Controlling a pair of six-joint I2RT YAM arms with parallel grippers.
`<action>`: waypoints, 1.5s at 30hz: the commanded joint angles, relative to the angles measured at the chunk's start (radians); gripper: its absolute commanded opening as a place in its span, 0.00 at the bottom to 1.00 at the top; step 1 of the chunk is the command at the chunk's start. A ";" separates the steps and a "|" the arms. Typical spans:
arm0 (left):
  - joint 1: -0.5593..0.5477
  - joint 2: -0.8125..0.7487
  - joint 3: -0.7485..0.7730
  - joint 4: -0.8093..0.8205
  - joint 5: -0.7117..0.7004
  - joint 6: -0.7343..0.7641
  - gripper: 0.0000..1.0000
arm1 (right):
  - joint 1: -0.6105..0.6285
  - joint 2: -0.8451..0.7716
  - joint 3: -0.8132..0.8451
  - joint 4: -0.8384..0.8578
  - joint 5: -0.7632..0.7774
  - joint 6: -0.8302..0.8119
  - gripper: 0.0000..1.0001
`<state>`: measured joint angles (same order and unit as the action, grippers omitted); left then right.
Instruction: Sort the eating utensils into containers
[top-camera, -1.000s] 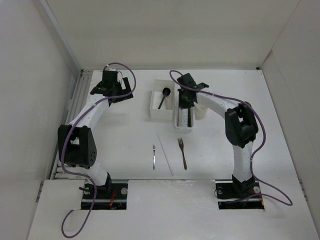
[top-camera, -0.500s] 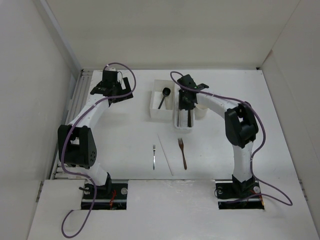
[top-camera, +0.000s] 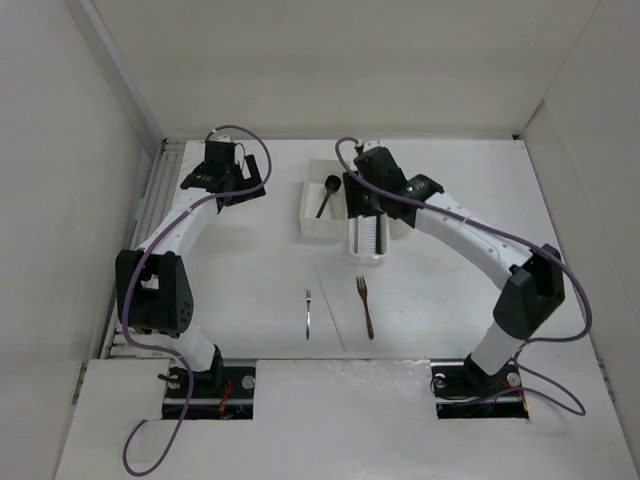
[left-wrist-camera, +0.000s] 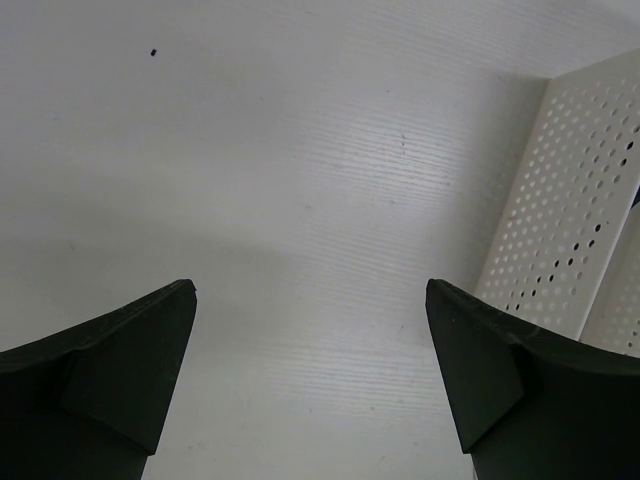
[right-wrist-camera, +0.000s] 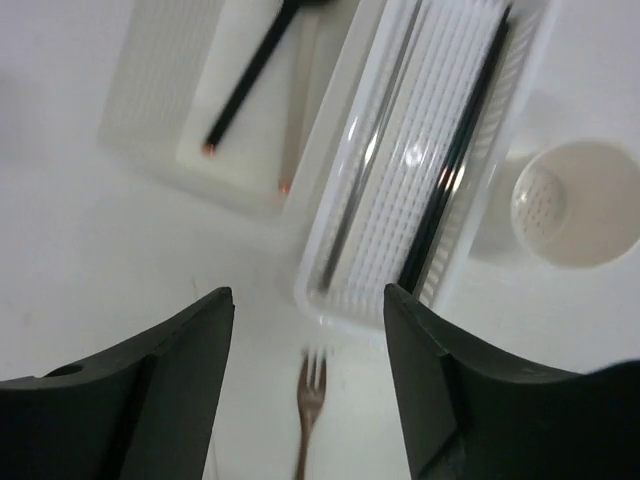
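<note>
Chopsticks (right-wrist-camera: 448, 175), dark ones with a paler one beside them, lie lengthwise in the basket (top-camera: 367, 252), which stands toward the far edge of the counter (top-camera: 250, 280), about midway across. Touching its left side is the box (top-camera: 312, 226), with the spoon (top-camera: 326, 198) inside. The cup (right-wrist-camera: 590, 215) stands just right of the basket. Nearer the front edge, three pieces lie on the bare surface: the silver fork (top-camera: 309, 312), a pale chopstick (top-camera: 331, 310) set at a slant, and the brown fork (top-camera: 365, 308), tines pointing at the basket.

The right hand (right-wrist-camera: 307, 298) hangs over the basket's far end — released, its fingers apart with nothing between them. The left hand (left-wrist-camera: 310, 290) is spread wide and empty near the far-left corner, above bare counter, with a perforated white panel (left-wrist-camera: 575, 210) at the right of its view.

The counter is matte white with faint fine ridges and one tiny dark speck (left-wrist-camera: 153, 51). Plain white walls (top-camera: 330, 60) close it in on the left, far and right sides, and a ribbed strip (top-camera: 150, 210) runs along the left edge. Both arm bases sit in cut-outs of a white board (top-camera: 340, 420) at the front edge.
</note>
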<state>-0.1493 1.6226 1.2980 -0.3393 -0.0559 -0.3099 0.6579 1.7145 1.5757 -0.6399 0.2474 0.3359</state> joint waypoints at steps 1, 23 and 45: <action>0.004 -0.036 0.049 -0.013 -0.062 -0.020 0.99 | 0.058 -0.054 -0.172 -0.067 -0.026 0.033 0.69; 0.004 -0.113 0.014 -0.015 -0.076 -0.011 0.99 | 0.275 -0.007 -0.568 0.026 -0.129 0.245 0.61; 0.004 -0.162 -0.014 -0.006 -0.082 -0.011 0.99 | 0.255 0.016 -0.602 0.106 -0.096 0.243 0.00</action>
<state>-0.1490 1.5208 1.2892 -0.3592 -0.1268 -0.3191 0.9272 1.7061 1.0267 -0.6056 0.1566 0.5762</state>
